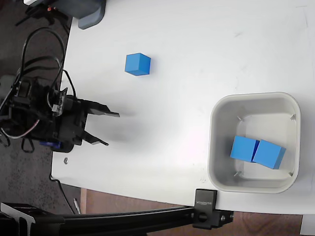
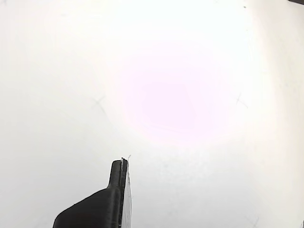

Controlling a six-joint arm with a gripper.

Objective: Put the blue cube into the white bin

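Observation:
A blue cube [image 1: 137, 64] rests alone on the white table in the fixed view, up and to the right of my gripper [image 1: 112, 129]. The gripper stands open at the table's left edge, its two black fingers spread apart with nothing between them. At the right, the white bin [image 1: 219, 118] holds two more blue cubes [image 1: 258, 152] lying side by side on its floor. The wrist view shows only bare white tabletop and one black fingertip [image 2: 118, 183]; neither cube nor bin appears there.
A grey device [image 1: 91, 12] sits at the table's top left corner. A black rail with a clamp [image 1: 205, 208] runs along the bottom edge. Cables hang off the arm past the table's left side.

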